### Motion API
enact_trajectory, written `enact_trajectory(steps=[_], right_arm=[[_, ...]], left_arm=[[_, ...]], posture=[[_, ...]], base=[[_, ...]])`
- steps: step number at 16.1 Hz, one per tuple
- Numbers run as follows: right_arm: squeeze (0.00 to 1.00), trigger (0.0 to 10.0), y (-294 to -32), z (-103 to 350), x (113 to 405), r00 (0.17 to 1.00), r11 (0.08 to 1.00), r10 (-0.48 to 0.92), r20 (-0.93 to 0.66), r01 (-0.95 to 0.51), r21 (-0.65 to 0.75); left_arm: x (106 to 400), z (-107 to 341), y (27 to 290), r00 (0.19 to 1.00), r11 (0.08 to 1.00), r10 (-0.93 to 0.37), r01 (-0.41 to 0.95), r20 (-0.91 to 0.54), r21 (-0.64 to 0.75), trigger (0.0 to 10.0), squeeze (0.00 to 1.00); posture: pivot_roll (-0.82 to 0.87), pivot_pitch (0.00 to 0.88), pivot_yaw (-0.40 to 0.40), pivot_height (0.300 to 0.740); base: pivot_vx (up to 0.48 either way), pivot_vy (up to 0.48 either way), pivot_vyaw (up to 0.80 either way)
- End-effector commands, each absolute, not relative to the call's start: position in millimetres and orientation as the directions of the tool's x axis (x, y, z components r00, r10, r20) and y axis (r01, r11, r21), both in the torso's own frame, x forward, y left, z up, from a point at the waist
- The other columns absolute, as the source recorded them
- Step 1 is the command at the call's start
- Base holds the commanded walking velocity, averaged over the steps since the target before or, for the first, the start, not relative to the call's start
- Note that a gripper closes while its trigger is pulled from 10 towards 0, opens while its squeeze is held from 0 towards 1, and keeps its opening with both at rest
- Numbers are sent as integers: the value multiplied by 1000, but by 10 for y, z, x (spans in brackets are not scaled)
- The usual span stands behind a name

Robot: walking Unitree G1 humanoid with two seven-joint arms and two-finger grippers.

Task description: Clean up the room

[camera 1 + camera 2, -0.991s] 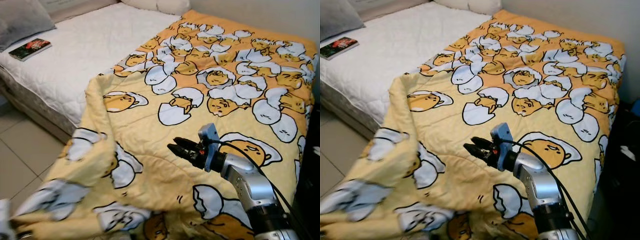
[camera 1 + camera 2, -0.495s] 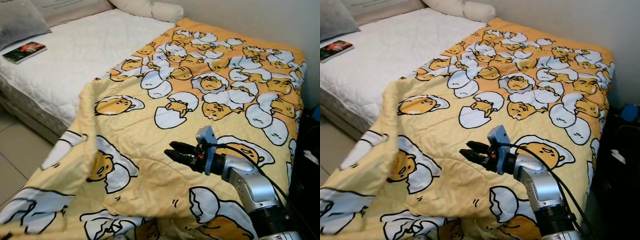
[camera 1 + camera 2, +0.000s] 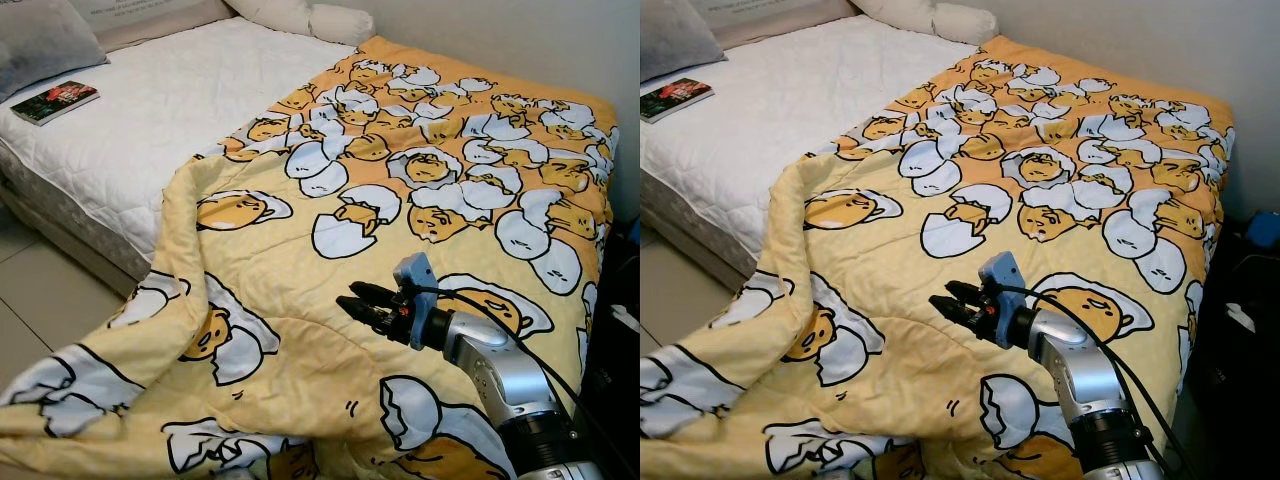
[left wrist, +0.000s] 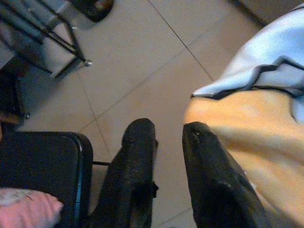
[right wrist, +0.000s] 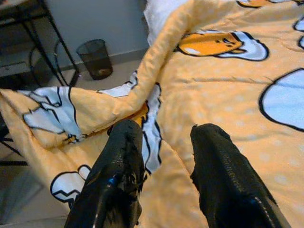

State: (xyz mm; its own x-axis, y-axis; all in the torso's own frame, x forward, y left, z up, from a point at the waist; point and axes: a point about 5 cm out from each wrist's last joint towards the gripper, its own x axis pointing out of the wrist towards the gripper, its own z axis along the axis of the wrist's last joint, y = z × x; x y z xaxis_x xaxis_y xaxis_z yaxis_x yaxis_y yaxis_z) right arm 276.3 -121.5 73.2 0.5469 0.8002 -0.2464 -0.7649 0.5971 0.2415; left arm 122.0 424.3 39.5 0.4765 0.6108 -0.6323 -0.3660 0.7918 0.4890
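From the head camera, a soft yellow-orange quilted blanket printed with cartoon eggs in cracked white shells lies spread over the right half of a bed, its near left corner rumpled and sagging over the bed edge to the beige tiled floor. The right gripper hovers just above the blanket's lower middle, black fingers parted narrowly with nothing between them, on a silver arm with a blue camera block. Well beyond it to the left lie the bare white stitched mattress, a dark paperback book, a grey pillow and a white pillow. In the left wrist view, the left gripper hangs low over the tiles, fingers slightly apart and empty, the blanket's drooping hem just beside one finger. In the right wrist view, a folded ridge of blanket rises ahead of the fingertips, and past it stands a dark mesh wastebasket.
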Motion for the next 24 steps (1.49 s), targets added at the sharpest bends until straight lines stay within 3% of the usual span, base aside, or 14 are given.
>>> enact_trajectory(steps=[1,5,6,7,9,10,11,12,15,17,24], right_arm=[[0,10000,-1298,687,2747,582,643,762,-283,-730,230],[0,10000,-1349,621,2693,625,694,717,-309,-684,225],[0,10000,-1388,597,2706,668,737,673,-317,-638,222],[0,10000,-1405,590,2716,686,755,654,-320,-617,223],[0,10000,-1514,560,2765,803,863,504,-318,-455,219],[0,10000,-1567,549,2776,845,900,431,-315,-377,221],[0,10000,-1633,532,2773,891,937,326,-317,-261,232],[0,10000,-1653,529,2766,905,947,285,-315,-214,241],[0,10000,-1712,542,2736,950,967,129,-284,-56,249],[0,10000,-1709,542,2690,957,971,73,-281,-5,238],[0,10000,-1690,469,2582,951,969,15,-309,63,241]], left_arm=[[1295,464,4232,477,814,579,-286,-662,506,10000,1000],[1514,586,4137,520,848,518,-204,-680,490,10000,1000],[1747,651,3938,639,881,442,-179,-630,437,10000,1000],[1821,680,3861,675,894,413,-173,-612,413,10000,1000],[2319,968,3227,914,966,171,-82,-369,244,10000,1000],[2436,1072,2973,950,983,90,-38,-298,178,10000,1000],[2570,1138,2680,974,991,16,14,-226,133,10000,196],[2614,1162,2558,980,991,-10,37,-198,130,10000,0],[2700,1102,2223,980,991,-54,76,-193,111,10000,0],[2670,1027,2079,972,978,-89,127,-219,168,10000,0],[2645,975,2055,965,962,-67,129,-252,240,10000,0]], posture=[[36,0,19,740],[28,0,15,740],[34,0,2,740],[36,0,-1,740],[49,0,-20,740],[50,0,-22,740],[44,0,-17,740],[40,0,-13,740],[18,0,7,740],[5,0,17,740],[9,0,14,740]], base=[[0,0,0],[0,0,0],[0,0,0],[0,0,0],[0,0,0],[0,0,0],[0,0,0],[0,0,0],[0,0,0],[0,362,0],[0,410,-477]])
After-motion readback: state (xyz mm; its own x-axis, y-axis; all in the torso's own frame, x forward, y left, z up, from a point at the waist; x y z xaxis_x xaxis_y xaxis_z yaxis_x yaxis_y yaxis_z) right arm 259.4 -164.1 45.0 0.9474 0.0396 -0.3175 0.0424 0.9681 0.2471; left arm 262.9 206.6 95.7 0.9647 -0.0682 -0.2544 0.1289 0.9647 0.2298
